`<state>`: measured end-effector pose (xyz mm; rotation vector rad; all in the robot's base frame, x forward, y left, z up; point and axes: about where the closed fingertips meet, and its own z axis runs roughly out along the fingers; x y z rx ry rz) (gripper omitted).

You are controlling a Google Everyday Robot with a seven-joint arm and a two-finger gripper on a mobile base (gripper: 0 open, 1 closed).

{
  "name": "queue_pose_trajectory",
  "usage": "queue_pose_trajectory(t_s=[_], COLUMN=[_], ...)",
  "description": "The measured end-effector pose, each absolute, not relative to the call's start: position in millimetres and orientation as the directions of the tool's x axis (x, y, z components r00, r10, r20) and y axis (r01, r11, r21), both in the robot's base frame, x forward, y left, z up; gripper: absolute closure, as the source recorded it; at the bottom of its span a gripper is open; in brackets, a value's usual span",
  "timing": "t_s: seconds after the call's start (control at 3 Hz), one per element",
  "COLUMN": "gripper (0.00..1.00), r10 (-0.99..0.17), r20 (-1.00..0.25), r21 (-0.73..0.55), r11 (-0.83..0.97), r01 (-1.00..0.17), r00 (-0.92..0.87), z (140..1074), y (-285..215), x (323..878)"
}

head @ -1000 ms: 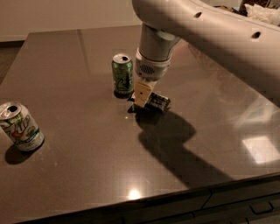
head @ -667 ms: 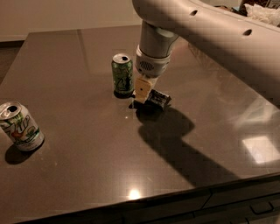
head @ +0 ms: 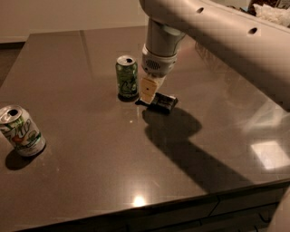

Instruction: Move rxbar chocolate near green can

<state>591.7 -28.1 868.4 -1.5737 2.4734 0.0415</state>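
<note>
Dark brown, glossy tabletop [head: 81, 181] fills nearly the whole view, with a plain beige wall [head: 68, 13] behind its far edge and a drawer-like front just showing along the near edge. A small all-green soda can with dark script lettering and a silver top [head: 127, 78] stands upright on the far middle part of the table. Just to its right lies the flat rectangular black-wrapped snack bar [head: 165, 103], resting on the surface with its long side running away to the right and a little toward the camera; bar and can are close together but do not appear to touch.

A thick, pale grey robot arm [head: 217, 31] reaches in from the upper right and turns down through a round grey wrist. Below the wrist the gripper [head: 148, 93] hangs between the green can and the bar, its cream-coloured tip right at the bar's left end, low over the table. How wide it stands, and whether it has any hold on the bar, cannot be told from this angle.

The arm casts a broad dark shadow [head: 186, 140] across the table, from the bar toward the near right. A square patch of reflected light [head: 269, 154] sits near the right edge, and a small bright glint [head: 138, 200] near the front edge.

Well apart from all this, at the left edge, a white soda can with a green-and-red logo [head: 20, 131] stands upright with its opened silver top showing
</note>
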Motion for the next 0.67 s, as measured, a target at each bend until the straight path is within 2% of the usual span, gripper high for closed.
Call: queue_pose_trajectory(t_s=[0.33, 0.67], gripper=[0.00, 0.00], r10=[-0.893, -0.893], r20=[-0.192, -0.192], r21=[-0.089, -0.089], r11=[0.429, 0.429], r01=[-0.899, -0.899], r00=[-0.407, -0.407], z=[868.1, 868.1], y=[-27.4, -27.4], x=[592.0, 592.0])
